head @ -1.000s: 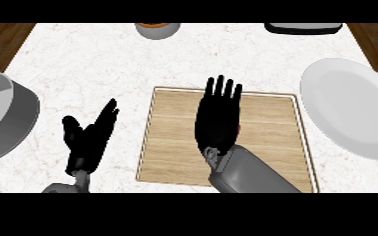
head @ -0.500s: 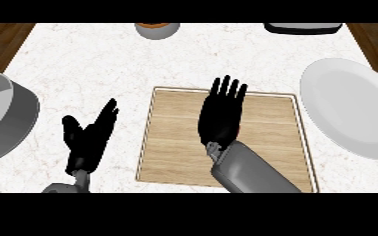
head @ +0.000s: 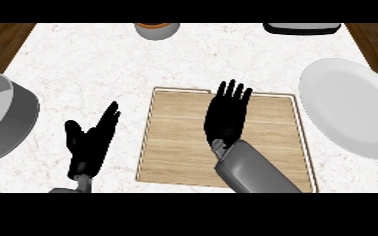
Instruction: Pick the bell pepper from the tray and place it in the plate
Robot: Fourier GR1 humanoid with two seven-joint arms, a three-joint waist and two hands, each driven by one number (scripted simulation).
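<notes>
A wooden tray lies in the middle of the counter. My right hand hovers flat over its centre, open, fingers straight and pointing away from me. No bell pepper shows anywhere; whatever lies under the hand is hidden. The white plate sits to the right of the tray, bare. My left hand rests open on the counter left of the tray, fingers up.
A grey pot stands at the left edge. At the back are a small bowl with a brown rim and a black dish. Dark wood shows at the counter's far corners.
My right hand has drifted slightly to the right over the tray, its forearm coming further into view. The left hand has not moved.
</notes>
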